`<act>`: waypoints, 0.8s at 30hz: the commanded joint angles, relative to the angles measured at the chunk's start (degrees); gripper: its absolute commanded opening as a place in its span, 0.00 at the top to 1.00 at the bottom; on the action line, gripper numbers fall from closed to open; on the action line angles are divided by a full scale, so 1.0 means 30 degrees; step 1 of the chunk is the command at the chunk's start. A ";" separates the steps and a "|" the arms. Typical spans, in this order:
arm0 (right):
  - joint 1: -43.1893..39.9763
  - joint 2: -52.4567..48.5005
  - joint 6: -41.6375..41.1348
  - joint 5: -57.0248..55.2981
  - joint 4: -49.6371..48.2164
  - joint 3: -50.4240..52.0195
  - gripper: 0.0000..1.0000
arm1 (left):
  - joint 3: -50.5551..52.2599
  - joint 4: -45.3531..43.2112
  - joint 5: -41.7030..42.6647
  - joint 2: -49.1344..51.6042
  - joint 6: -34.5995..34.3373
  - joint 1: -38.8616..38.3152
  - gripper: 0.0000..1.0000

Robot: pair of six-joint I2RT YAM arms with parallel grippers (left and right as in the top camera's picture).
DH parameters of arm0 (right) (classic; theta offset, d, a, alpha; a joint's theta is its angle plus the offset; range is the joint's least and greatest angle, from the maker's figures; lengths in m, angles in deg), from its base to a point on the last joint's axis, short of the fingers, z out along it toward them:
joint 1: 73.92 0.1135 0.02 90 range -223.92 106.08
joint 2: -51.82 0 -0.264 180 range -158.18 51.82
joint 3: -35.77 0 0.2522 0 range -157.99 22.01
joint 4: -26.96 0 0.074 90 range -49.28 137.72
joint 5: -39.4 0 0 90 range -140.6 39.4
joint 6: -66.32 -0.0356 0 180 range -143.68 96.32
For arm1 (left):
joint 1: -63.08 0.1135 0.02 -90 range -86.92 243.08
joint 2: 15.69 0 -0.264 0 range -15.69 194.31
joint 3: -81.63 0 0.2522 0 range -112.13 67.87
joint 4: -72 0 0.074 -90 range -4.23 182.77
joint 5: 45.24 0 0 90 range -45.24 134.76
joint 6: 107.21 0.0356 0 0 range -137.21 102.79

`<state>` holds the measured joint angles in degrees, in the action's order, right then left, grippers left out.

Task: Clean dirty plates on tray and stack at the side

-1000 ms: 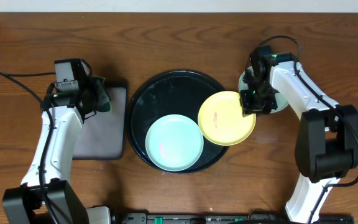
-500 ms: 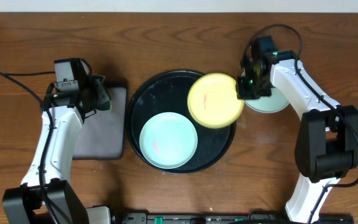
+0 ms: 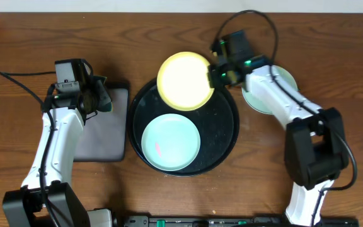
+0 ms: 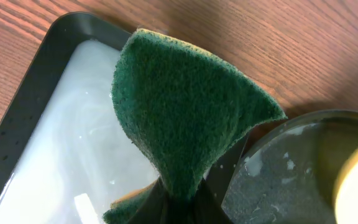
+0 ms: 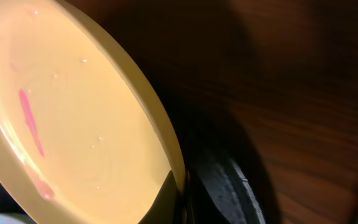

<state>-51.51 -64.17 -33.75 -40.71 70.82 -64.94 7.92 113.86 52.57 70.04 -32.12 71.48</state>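
Plates first: the yellow plate [image 3: 183, 81] sits over the 12 o'clock rim of the round black tray [image 3: 223, 128], and my right gripper [image 3: 212, 75] is pinched shut on that plate's edge at its 3 o'clock. From the right wrist camera I see a pink smear [image 5: 30, 121] across its face, with the tray's rim showing dark below it; I cannot tell whether plate and rim touch. A mint plate [image 3: 171, 140] lies flat inside the tray toward 7 o'clock, with a small reddish mark [image 3: 158, 149] on it. A second mint plate [image 3: 286, 81] rests on the table [image 3: 333, 50] out at 2 o'clock from the tray, partly under my right arm. At 9 o'clock, my left gripper [image 3: 104, 99] is clamped on a folded green sponge [image 4: 179, 118] above the rectangular tray [image 4: 17, 124], which holds cloudy liquid.
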 commanded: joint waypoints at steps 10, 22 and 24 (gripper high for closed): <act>0.1814 -0.0918 -0.0211 -0.4204 -0.0058 -0.0291 0.88 | 0.0073 -0.0131 0.0189 -0.0029 0.0525 -0.0007 0.93; 0.1778 0.0255 -0.0197 -0.3038 0.2259 -0.1486 0.51 | 0.0073 -0.0138 0.0189 -0.0029 0.0612 -0.0007 0.93; 0.1778 0.0860 -0.0197 -0.3053 0.2543 -0.1676 0.41 | 0.0073 -0.0138 0.0189 -0.0029 0.0619 -0.0007 0.93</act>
<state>-46.68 -66.22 -33.94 -51.25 77.67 -67.22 7.92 113.78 52.57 70.04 -31.21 71.48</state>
